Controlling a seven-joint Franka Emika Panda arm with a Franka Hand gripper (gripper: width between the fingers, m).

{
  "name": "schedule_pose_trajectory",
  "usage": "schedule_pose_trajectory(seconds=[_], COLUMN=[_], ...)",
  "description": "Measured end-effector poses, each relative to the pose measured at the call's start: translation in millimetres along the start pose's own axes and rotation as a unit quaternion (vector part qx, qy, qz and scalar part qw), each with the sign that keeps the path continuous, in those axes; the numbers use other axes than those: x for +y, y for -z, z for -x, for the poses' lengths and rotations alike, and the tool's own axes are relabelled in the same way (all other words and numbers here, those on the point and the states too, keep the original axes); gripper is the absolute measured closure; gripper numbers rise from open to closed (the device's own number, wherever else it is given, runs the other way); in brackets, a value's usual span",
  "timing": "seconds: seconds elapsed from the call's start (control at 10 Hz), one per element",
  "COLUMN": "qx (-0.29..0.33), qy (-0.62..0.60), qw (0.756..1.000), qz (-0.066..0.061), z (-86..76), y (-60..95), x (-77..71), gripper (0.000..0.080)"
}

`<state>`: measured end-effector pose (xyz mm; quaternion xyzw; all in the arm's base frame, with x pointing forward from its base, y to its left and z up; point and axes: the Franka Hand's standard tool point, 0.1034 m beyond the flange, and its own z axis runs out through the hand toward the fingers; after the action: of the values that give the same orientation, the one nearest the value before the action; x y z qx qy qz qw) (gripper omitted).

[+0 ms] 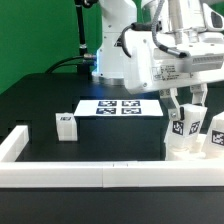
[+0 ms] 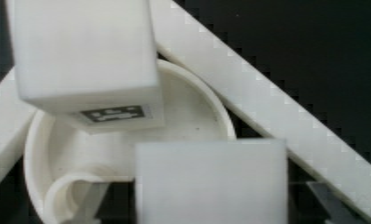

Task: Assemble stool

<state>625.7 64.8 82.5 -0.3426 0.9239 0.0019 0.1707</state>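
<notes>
Exterior view: the arm is reaching down at the exterior view's right, over the corner where the border rails [image 1: 90, 173] are meeting. The jaws are hanging directly above the first tagged leg [image 1: 180, 126]. Their fingertips are sitting apart on either side of its top, and they are pinching it.

A second tagged leg [image 1: 214, 126] is standing just beside the first, further toward the exterior view's right. Both are rising upright from the seat [image 1: 186, 147], which is lying flat on the desk [image 1: 50, 95] in that corner, close against the front rail.

A third leg [image 1: 67, 124] is lying on its side alone, well apart, toward the exterior view's left, near the marker board [image 1: 118, 108].

Wrist view: the round seat [image 2: 185, 125] is lying between two rails that are converging. A blocky leg with a tag [image 2: 89, 55] is standing on it, upright. A plain white block [image 2: 208, 182] is filling the foreground. This is the leg being pinched. The fingertips are showing at the bottom edge, on either side of it.
</notes>
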Motion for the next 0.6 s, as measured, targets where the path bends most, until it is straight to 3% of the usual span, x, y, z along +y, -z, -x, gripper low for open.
schedule_pose_trajectory(seconds=[0.1,0.2,0.3,0.4,0.6], qx=[0.000,0.000,0.000,-0.005,-0.020], qy=[0.006,0.010,0.040,0.092,0.215], qw=[1.000,1.000,0.999,0.996,0.975], qz=[0.000,0.000,0.003,0.022,0.046], z=[0.0,0.0,0.2,2.8,11.5], y=[-0.1,-0.1,0.7,7.1,23.2], x=[0.3,0.4,0.6,2.8,3.6], gripper=[0.0462,0.0249,0.0249,0.0169,0.0155])
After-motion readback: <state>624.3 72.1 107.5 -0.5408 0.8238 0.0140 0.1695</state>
